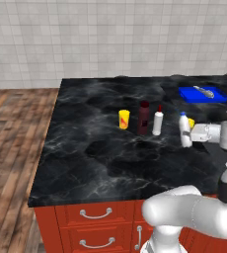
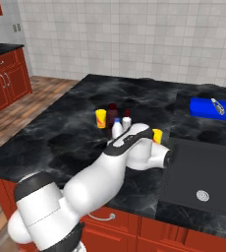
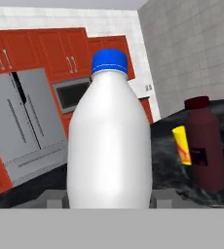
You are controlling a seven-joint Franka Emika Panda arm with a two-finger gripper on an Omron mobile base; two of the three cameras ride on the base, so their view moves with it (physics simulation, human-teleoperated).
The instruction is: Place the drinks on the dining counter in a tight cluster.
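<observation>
on dining counter (image 1: 86, 148), fingers (image 3: 109, 202) clamp blue-capped bottle (image 1: 184, 129) right of cluster; broad bare slab left.

A white plastic bottle with a blue screw cap (image 3: 109, 146) stood upright, close to the camera, between the two dark finger tips. Right of it stood a dark maroon bottle (image 3: 205, 146), with a short yellow can with red marks (image 3: 181, 145) just behind it, on the black marbled counter (image 3: 167, 165).
</observation>
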